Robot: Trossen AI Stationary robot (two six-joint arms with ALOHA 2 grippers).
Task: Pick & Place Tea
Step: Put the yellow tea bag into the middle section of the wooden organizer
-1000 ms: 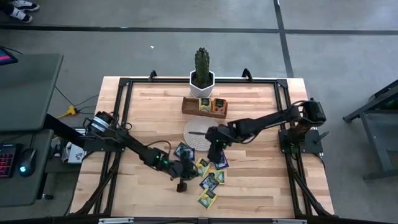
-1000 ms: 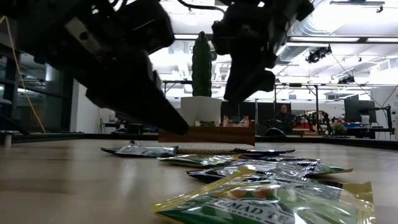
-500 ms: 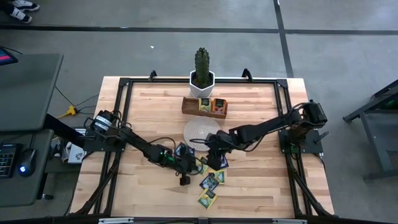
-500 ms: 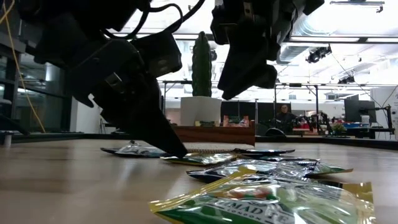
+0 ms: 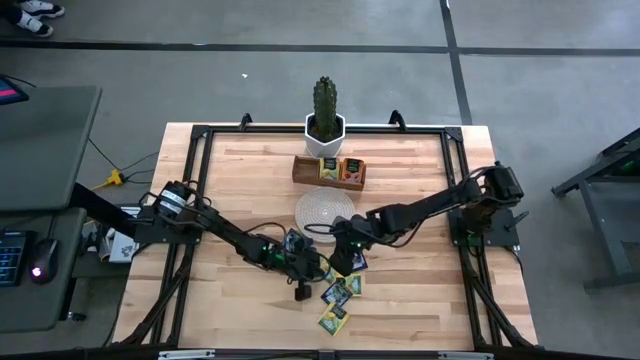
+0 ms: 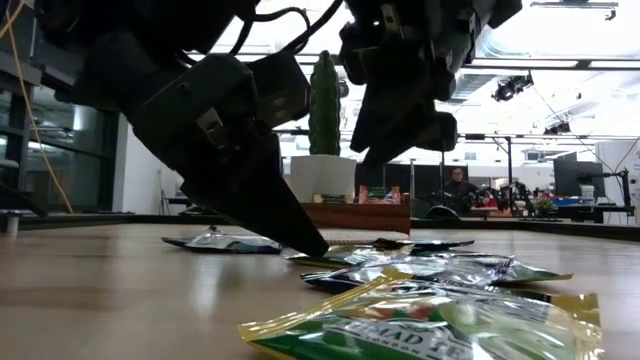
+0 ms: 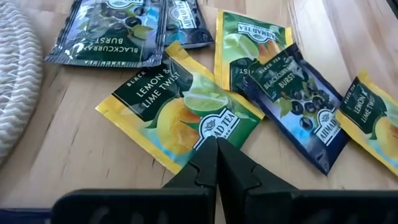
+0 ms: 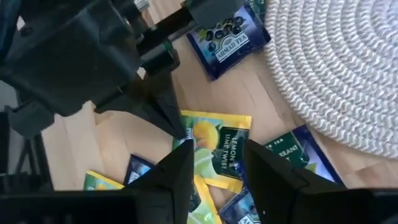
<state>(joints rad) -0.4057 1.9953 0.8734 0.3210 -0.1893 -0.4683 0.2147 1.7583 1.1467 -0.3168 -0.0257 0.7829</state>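
1. Tea sachets (image 5: 335, 285): a loose scatter on the desk (image 5: 400, 300), lower centre of the high view, just below the round woven mat (image 5: 322, 211); several overlap.
2. Lemon sachet (image 7: 180, 115): centre of the left wrist view, lying flat, one edge under a blue blackcurrant sachet (image 7: 292, 106).
3. Left gripper (image 7: 216, 149): its fingers pressed together with no gap, the tip on the lemon sachet's near corner, nothing held.
4. Right gripper (image 8: 214, 152): hanging over the same sachet, its fingers spread a sachet-width apart, empty.
5. Handling, as judged: the packets look light, thin, glossy and limp, likely to slide when pushed. A free edge or corner seems the best hold.
6. Wooden tray (image 5: 329, 171): above the mat, already holding sachets.
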